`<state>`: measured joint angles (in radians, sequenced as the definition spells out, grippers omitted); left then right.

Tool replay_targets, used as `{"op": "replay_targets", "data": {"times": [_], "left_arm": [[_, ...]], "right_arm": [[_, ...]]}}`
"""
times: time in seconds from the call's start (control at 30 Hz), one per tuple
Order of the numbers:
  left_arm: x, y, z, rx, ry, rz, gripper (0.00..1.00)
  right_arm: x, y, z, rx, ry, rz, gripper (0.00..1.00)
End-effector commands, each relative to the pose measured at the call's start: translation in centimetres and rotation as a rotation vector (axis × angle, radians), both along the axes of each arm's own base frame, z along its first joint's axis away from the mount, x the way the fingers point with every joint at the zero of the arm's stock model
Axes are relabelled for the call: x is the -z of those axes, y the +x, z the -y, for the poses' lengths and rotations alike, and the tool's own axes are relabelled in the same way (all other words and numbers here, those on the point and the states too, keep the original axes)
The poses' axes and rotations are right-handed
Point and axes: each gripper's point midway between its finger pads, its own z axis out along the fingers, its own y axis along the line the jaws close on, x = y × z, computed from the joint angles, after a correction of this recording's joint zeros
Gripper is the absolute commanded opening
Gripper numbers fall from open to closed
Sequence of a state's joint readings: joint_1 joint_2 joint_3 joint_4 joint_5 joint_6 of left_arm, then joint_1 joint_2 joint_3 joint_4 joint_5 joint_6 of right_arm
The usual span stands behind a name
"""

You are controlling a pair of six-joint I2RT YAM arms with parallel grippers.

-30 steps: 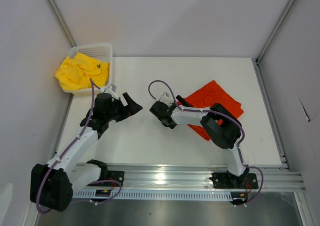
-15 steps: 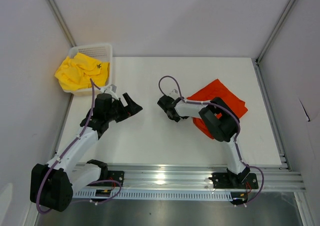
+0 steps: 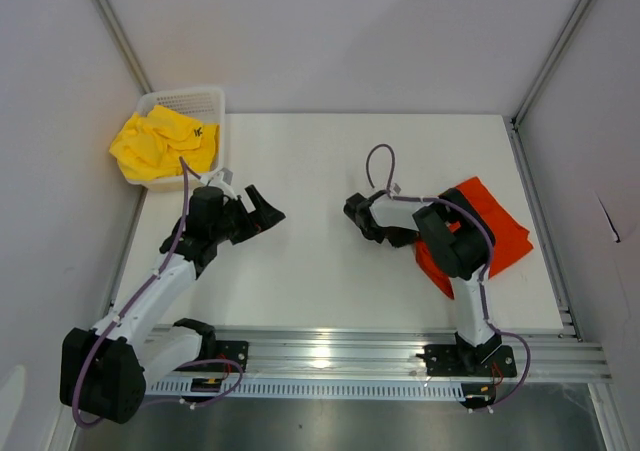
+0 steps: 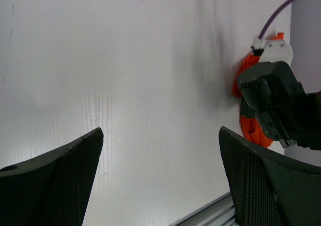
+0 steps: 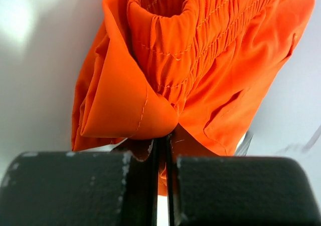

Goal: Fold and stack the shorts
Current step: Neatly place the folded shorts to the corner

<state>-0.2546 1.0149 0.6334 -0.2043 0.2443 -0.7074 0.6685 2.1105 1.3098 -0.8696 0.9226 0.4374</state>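
The orange-red shorts [image 3: 497,227] lie bunched at the right side of the table, partly under my right arm. My right gripper [image 3: 386,233] is shut on a folded edge of them; in the right wrist view the jaws [image 5: 163,153] pinch the orange cloth [image 5: 215,60] just below the gathered waistband. The yellow shorts [image 3: 160,143] sit crumpled in the white basket at the back left. Over bare table at the left, my left gripper [image 3: 262,209] stands open, and nothing is between its fingers [image 4: 160,131].
The white mesh basket [image 3: 185,94] stands at the table's back left corner. The table's right edge and a metal frame post [image 3: 545,61] are close to the orange shorts. An aluminium rail [image 3: 320,356] runs along the near edge.
My right gripper went from open to shut on the orange-red shorts and moved right, dragging them toward the table's right edge. The left arm stayed still.
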Motion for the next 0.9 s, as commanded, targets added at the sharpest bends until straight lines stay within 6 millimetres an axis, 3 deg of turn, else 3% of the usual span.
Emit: {"op": "replay_targets", "data": {"times": [0.0, 0.13, 0.27, 0.43, 0.63, 0.73, 0.77, 0.87], "left_arm": [[-0.6, -0.1, 0.0, 0.009, -0.013, 0.034, 0.98], [-0.7, -0.3, 0.0, 0.012, -0.016, 0.037, 0.98], [-0.8, -0.5, -0.1, 0.013, -0.014, 0.04, 0.98], [-0.5, -0.7, -0.3, 0.012, 0.001, 0.043, 0.98], [0.0, -0.8, -0.4, 0.008, -0.002, 0.038, 0.98], [-0.3, -0.9, -0.4, 0.01, 0.001, 0.041, 0.99], [-0.4, -0.9, -0.4, 0.01, 0.002, 0.044, 0.99], [-0.6, -1.1, -0.7, 0.002, 0.006, 0.048, 0.99]], "right_arm": [[1.5, -5.6, 0.9, 0.22, 0.142, -0.013, 0.0], [1.6, -8.0, -1.4, 0.193, 0.191, -0.025, 0.0], [1.1, -6.9, -2.3, 0.192, 0.166, 0.002, 0.0], [1.4, -4.4, 1.0, 0.311, 0.24, 0.026, 0.0], [1.0, -3.3, 4.5, 0.426, 0.328, 0.076, 0.0], [0.6, -2.8, 5.0, 0.423, 0.342, 0.074, 0.19], [0.4, -2.9, 5.1, 0.417, 0.333, 0.068, 0.38], [-0.6, -2.6, 4.9, 0.4, 0.328, 0.094, 0.68]]}}
